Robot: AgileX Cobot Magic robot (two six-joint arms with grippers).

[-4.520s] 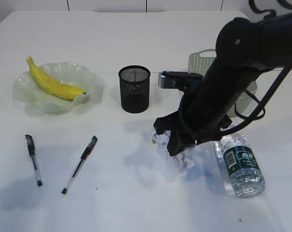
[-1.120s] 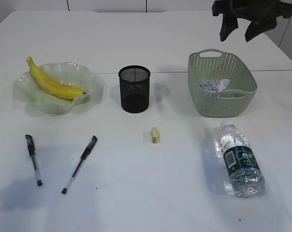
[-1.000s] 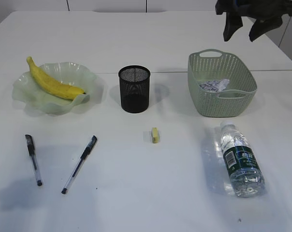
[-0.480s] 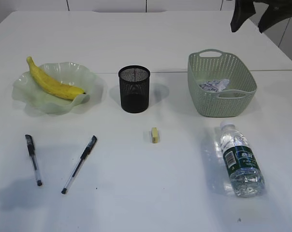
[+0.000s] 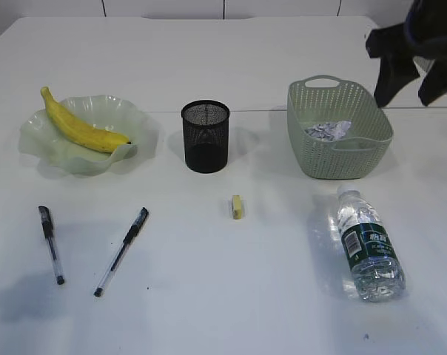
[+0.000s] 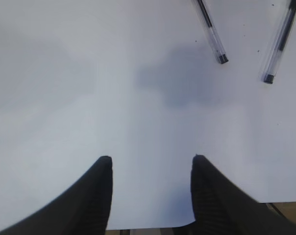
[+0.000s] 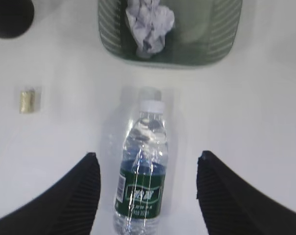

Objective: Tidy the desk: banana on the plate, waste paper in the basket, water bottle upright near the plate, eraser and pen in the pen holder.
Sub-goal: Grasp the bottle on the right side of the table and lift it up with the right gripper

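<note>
The banana (image 5: 81, 128) lies on the pale green plate (image 5: 38, 151) at left. The crumpled waste paper (image 5: 327, 131) lies inside the green basket (image 5: 342, 159), also in the right wrist view (image 7: 149, 23). The water bottle (image 5: 367, 248) lies on its side in front of the basket; it also shows in the right wrist view (image 7: 144, 166). The yellow eraser (image 5: 238, 206) lies mid-table. Two pens (image 5: 121, 251) (image 5: 50, 243) lie front left. The black mesh pen holder (image 5: 206, 136) stands centre. My right gripper (image 5: 414, 80) is open and empty, high above the bottle. My left gripper (image 6: 150, 161) is open over bare table.
In the left wrist view the two pen tips (image 6: 212, 39) (image 6: 280, 41) lie ahead to the right, and the table's front edge (image 6: 148, 228) runs just below the fingertips. The eraser also shows in the right wrist view (image 7: 28, 100), left of the bottle.
The right gripper lifted the waste paper from mid-table, left it in the basket, rose open to the back right, and has now come down toward the basket's right side.
</note>
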